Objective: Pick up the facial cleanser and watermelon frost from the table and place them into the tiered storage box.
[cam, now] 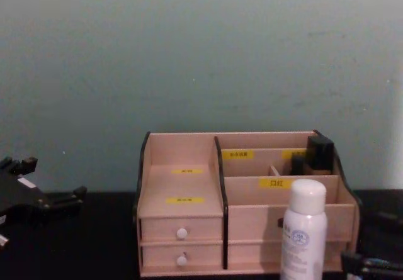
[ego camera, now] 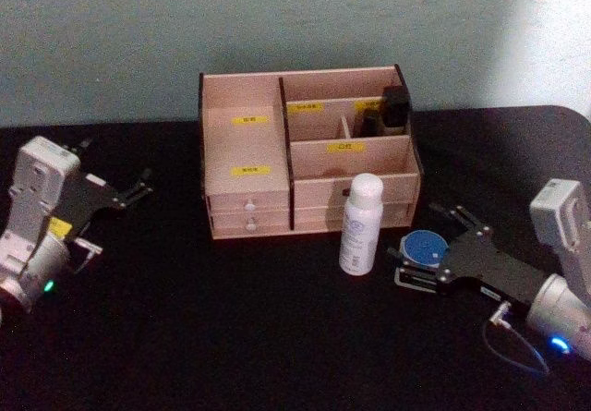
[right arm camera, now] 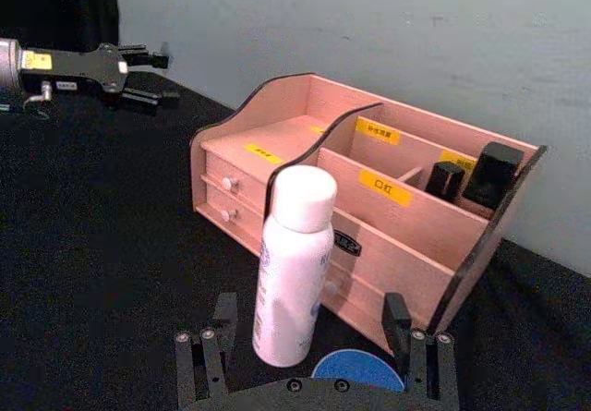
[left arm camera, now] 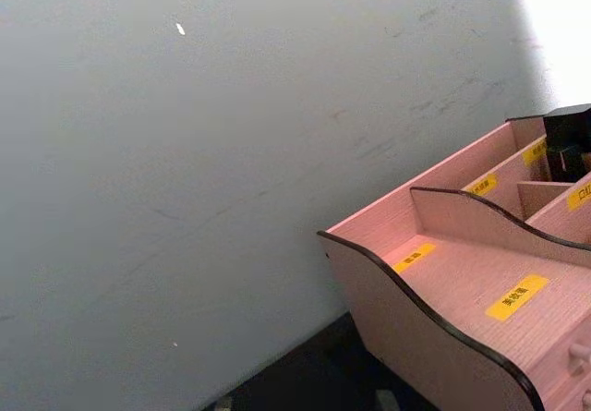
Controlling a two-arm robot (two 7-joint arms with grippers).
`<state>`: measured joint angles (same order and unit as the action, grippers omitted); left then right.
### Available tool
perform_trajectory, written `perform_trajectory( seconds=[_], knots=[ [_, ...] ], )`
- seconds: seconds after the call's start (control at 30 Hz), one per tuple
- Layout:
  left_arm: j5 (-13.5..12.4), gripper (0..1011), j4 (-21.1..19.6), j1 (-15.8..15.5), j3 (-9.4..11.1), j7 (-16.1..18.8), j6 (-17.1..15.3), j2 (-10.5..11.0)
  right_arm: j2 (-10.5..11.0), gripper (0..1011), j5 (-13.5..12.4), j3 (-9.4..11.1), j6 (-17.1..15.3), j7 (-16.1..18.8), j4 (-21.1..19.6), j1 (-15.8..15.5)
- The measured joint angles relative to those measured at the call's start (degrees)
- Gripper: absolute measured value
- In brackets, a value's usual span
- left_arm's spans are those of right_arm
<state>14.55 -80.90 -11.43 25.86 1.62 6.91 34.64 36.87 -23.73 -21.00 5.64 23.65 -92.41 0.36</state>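
Note:
The facial cleanser [ego camera: 360, 224], a white bottle with a white cap, stands upright on the black table just in front of the tiered storage box [ego camera: 242, 166]. To its right lies the watermelon frost [ego camera: 427, 247], a flat round blue tin. My right gripper [ego camera: 417, 245] is open, low over the table, one finger on each side of the tin. From the right wrist, the tin [right arm camera: 358, 372] sits between the fingers [right arm camera: 397, 317], with the bottle [right arm camera: 293, 263] just ahead. My left gripper [ego camera: 140, 187] hangs open at the far left, well away from the box.
Two black items [ego camera: 395, 106] stand in the box's back right compartment. The box's drawers with white knobs [ego camera: 247, 208] face me. A grey wall rises close behind the box [cam: 189, 53]. Bare black tabletop spreads in front and to the left.

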Motion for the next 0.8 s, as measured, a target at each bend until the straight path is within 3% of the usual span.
perform_trajectory(
  seconds=[0.8],
  knots=[
    [0.00,1001,0.00,0.00,0.00,0.00,0.00,0.00,-6.35,1002,1.67,-0.86,-1.82,5.88,7.60,6.41]
  ],
)
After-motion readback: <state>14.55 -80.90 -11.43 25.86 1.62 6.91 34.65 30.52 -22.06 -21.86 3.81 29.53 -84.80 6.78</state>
